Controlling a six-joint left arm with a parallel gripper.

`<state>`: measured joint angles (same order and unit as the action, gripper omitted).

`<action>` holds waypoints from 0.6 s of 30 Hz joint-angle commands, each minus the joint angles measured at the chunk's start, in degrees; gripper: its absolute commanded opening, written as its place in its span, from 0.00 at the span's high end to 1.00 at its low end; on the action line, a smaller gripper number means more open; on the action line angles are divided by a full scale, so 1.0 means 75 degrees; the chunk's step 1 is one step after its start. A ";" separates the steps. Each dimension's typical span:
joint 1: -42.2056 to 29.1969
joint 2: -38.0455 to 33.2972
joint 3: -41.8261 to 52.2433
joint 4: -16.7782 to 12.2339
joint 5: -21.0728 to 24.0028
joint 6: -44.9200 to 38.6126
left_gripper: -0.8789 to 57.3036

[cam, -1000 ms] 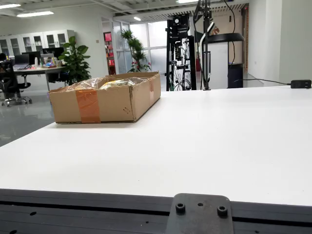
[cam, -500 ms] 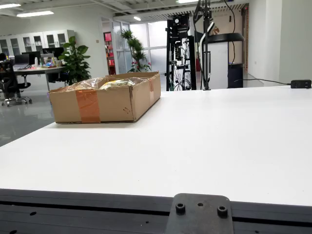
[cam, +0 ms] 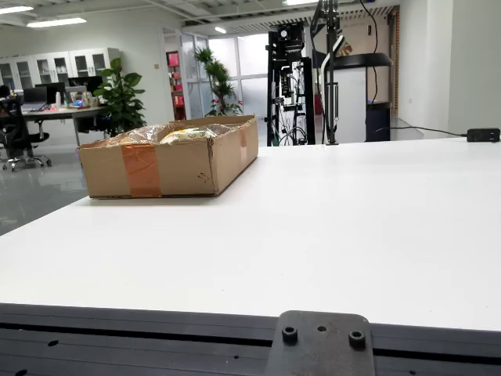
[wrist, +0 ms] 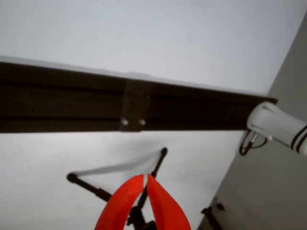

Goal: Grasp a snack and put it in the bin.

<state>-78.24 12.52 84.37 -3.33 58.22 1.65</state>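
Snack (cam: 186, 134), yellow, clear-wrapped, inside cardboard bin (cam: 168, 164)

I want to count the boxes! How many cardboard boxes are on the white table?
1. The cardboard box sits at the white table's far left, holding snack bags. No others are visible.

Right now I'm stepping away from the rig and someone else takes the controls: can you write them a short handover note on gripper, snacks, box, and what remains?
Gripper: the red two-finger gripper appears shut and empty in the wrist view, tips together over the white tabletop.
Bin: the open brown cardboard box with orange tape sits at the table's far left in the fixed view.
Snacks: clear and yellow snack packets already lie inside the box.
Done: at least those packets are binned.
Left: no loose snack shows on the table in either view; check before another grasp.
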 commanded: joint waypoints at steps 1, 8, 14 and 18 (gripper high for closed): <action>-0.0087 -0.0106 -0.0012 -0.0052 0.0046 -0.0057 0.98; 0.0285 -0.0330 -0.0016 -0.0069 0.0060 -0.0979 0.99; 0.0654 -0.0410 -0.0021 -0.0065 0.0081 -0.1558 0.99; 0.0747 -0.0427 -0.0022 -0.0055 0.0083 -0.1625 0.99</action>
<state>-72.95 9.28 84.25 -3.88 58.92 -10.45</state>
